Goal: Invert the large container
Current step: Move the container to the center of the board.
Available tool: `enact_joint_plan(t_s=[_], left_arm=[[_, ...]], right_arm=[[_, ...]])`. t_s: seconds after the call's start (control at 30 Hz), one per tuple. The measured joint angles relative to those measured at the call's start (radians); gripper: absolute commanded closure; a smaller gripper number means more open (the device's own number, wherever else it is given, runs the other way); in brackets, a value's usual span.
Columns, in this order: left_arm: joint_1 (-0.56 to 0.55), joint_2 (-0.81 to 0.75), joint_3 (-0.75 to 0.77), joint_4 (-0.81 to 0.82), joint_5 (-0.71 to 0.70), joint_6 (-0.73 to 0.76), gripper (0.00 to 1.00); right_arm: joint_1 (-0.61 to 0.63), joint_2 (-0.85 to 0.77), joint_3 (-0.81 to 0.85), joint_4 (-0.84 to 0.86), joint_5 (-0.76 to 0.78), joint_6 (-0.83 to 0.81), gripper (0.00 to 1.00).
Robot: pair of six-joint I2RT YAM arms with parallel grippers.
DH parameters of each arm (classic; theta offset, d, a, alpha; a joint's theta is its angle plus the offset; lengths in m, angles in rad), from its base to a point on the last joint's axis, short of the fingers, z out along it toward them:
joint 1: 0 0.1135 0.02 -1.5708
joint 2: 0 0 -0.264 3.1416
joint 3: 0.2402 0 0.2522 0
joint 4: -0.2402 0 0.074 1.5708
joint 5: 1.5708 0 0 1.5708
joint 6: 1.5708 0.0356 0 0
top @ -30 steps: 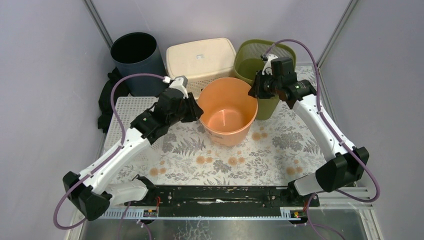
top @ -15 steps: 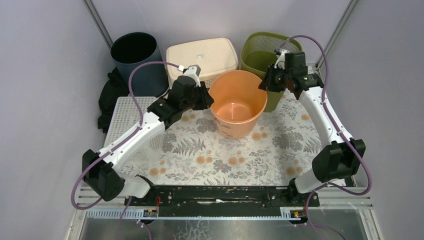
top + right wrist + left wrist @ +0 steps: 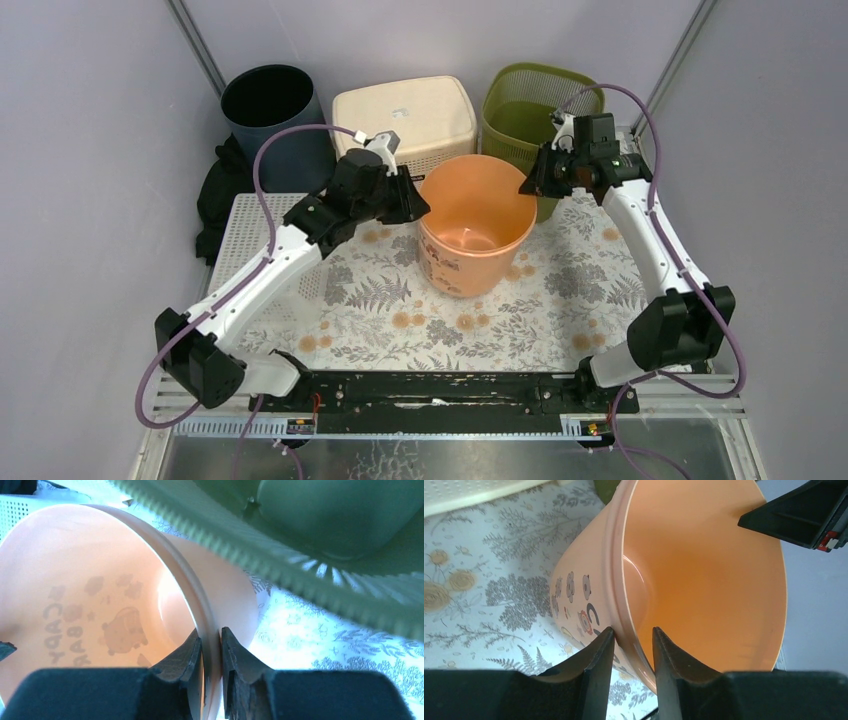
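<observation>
Bucket: orange bucket [image 3: 474, 222], mouth up and leaning a little, at the back middle of the worktop [image 3: 250, 215], held between the two arms. It looks raised off the flowered cloth [image 3: 560, 290], but I cannot tell whether the base is clear.
Left fingers: left fingers [image 3: 599, 675] set narrow, pinching the rim with one outside the wall and one inside.
Right fingers: right fingers [image 3: 235, 670] set narrow, clamped on the opposite rim in the same straddle.
Stage: judged as the set-down; the bucket is being lowered mouth up.
Risk 1, slip: both holds are on a thin, smooth lip only. As the bucket comes down, its weight would pull sideways across the fingers, so the rim may slide out and the bucket drop.
Risk 2, twist: if the wrists turn at unequal rates, the plastic wall may flex and pop free on one side.
Risk 3, collision: the green basket [image 3: 530, 110] is just beside the right fingers, and the cream box [image 3: 404, 118] is close behind the left arm. A wide swing could knock either.
Risk 4, clearance: with too early a release, the bucket would drop onto the cloth.
</observation>
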Motion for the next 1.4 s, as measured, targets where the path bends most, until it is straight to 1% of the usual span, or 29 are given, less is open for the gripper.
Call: enact_joint_plan(t_s=[0.1,0.2,0.37,0.47,0.67,0.73,0.83,0.9,0.93,0.97,1.17,1.4], left_arm=[[-0.001,-0.04,-0.038,-0.003,0.037,-0.018,0.61],[-0.01,-0.079,-0.077,0.001,0.066,-0.029,0.57],[-0.038,-0.169,-0.172,0.032,0.114,-0.032,0.46],[-0.047,-0.227,-0.246,0.043,0.127,-0.03,0.42],[-0.047,-0.263,-0.317,0.035,0.129,-0.007,0.2],[-0.047,-0.263,-0.335,0.029,0.126,-0.001,0.15],[-0.047,-0.272,-0.352,0.023,0.122,0.007,0.11],[-0.047,-0.291,-0.359,0.024,0.121,0.013,0.07],[-0.047,-0.306,-0.364,0.024,0.121,0.016,0.02],[-0.047,-0.325,-0.368,0.024,0.121,0.019,0.0],[-0.047,-0.429,-0.382,0.033,0.119,0.031,0.0],[-0.047,-0.479,-0.398,0.032,0.119,0.036,0.0]], right_arm=[[0.0,-0.049,-0.027,-0.035,-0.002,0.003,1.0],[0.001,-0.105,-0.047,-0.065,-0.002,0.002,1.0],[0.003,-0.176,-0.085,-0.108,0.014,-0.002,0.99],[0.003,-0.206,-0.118,-0.119,0.041,-0.002,0.99],[-0.01,-0.224,-0.17,-0.102,0.099,0.019,0.93],[-0.014,-0.226,-0.177,-0.092,0.114,0.025,0.88],[-0.014,-0.232,-0.181,-0.087,0.123,0.026,0.83],[-0.014,-0.238,-0.185,-0.086,0.132,0.026,0.76],[-0.015,-0.24,-0.187,-0.086,0.139,0.026,0.73],[-0.015,-0.242,-0.187,-0.086,0.143,0.026,0.7],[-0.015,-0.259,-0.187,-0.082,0.151,0.04,0.51],[-0.015,-0.261,-0.182,-0.084,0.171,0.043,0.32]])
